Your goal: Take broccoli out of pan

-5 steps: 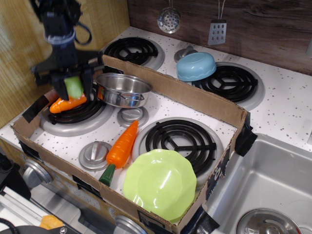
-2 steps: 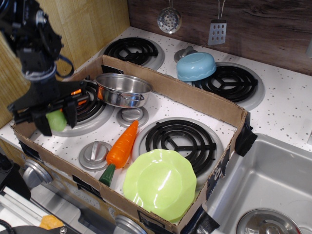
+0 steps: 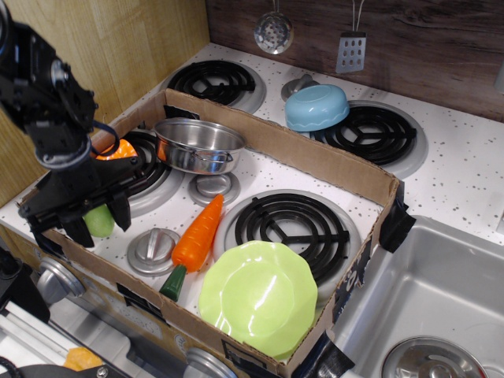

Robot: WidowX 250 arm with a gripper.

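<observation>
Broccoli (image 3: 99,220) carried lower, jaws still clamped

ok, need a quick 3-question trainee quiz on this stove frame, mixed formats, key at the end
1. True or false: the broccoli is inside the pan.
2. Multiple choice: what lies between the pan and the lime-green plate?
A. the light-blue bowl
B. a toy carrot
C. a spatula
3. Fill in: the gripper has its fingers on either side of the ______, near the front-left corner of the cardboard box.

Key
1. False. The pan looks empty; the broccoli is well to its left, low over the stovetop.
2. B. The carrot lies there; the bowl sits outside the box.
3. broccoli
</observation>
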